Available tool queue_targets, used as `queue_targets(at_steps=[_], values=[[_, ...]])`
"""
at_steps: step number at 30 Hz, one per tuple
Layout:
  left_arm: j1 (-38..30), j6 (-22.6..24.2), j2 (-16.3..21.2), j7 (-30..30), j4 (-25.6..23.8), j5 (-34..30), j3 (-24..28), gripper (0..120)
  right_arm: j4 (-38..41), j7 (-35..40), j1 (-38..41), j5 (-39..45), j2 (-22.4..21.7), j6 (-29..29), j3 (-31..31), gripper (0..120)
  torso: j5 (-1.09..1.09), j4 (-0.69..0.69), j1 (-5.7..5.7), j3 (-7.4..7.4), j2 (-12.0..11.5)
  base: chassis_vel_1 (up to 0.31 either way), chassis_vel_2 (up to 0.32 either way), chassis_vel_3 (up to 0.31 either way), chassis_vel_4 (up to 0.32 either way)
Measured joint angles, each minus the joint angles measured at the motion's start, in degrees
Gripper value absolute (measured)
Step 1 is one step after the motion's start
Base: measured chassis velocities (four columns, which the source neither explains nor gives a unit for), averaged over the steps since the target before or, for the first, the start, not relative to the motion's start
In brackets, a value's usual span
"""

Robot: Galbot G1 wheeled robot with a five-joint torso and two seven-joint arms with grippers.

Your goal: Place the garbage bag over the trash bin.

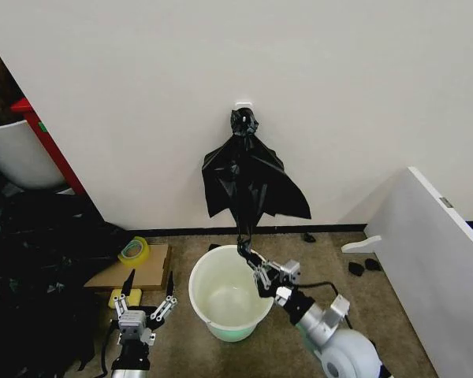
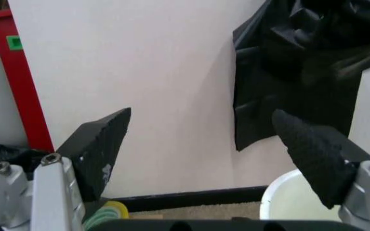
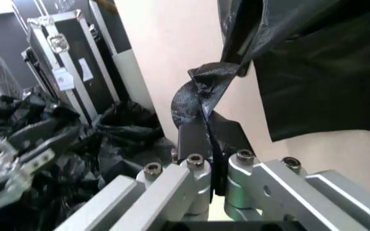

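We have the right tool [image 1: 242,252] pinched on the lowest tip of the garbage bag [image 1: 248,177], thin, limp and slippery, hanging above the trash bin [image 1: 229,303]; our left tool [image 1: 147,295] waits open beside it.

Right gripper [image 1: 242,252] stretched forward and up, jaws pinched closed, left gripper [image 1: 148,290] low at the robot's left, fingers spread, pointing forward

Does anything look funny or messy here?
Yes. The bin has no liner yet. The black bags hang in a bunch on the wall above it, and the right gripper pinches a strand from their bottom. The left gripper waits open beside the bin.
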Motion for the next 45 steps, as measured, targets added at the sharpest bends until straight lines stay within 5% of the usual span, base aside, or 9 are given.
queue_targets(at_steps=[45], values=[[-1.8, 0.3, 0.5, 0.2, 0.8, -1.6, 0.1, 86, -1.1, -2.7, -4.8, -8.7, -1.0, 5.7, 0.4, 0, 0.0, 0.0, 0.01, 0.01, 0.0, 0.0, 0.0, 0.0, 0.0]])
